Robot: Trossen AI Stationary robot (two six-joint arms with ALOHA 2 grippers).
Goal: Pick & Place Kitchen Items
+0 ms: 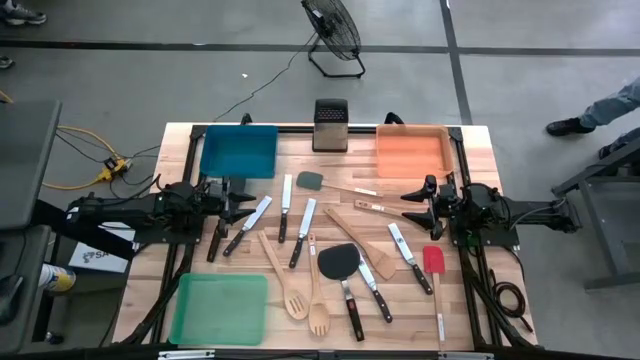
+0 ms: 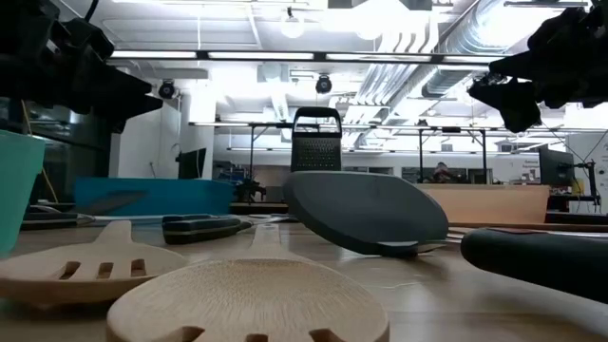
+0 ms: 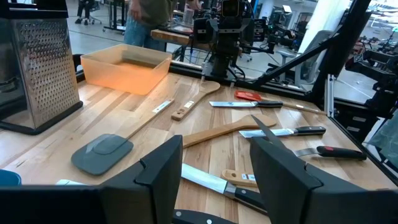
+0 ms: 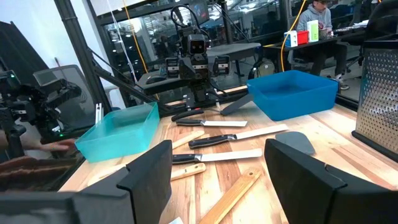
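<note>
From above, my left gripper (image 1: pixel 243 200) sits beside the blue tray (image 1: pixel 239 150) and my right gripper (image 1: pixel 418 203) below the orange tray (image 1: pixel 412 150), both with fingers apart and empty, the knives, wooden spoons and spatulas (image 1: pixel 335 262) spread on the table (image 1: pixel 478 180) between them. At table level, wooden spoons (image 2: pixel 249 302) up front, grey spatula (image 2: pixel 366 212) behind. Both wrist views: jaws spread, utensils lying beyond.

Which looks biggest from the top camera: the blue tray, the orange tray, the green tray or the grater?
1. Green tray
2. Blue tray and orange tray: they look about alike, so no ranking between them
3. Box grater, clearly smallest
</note>
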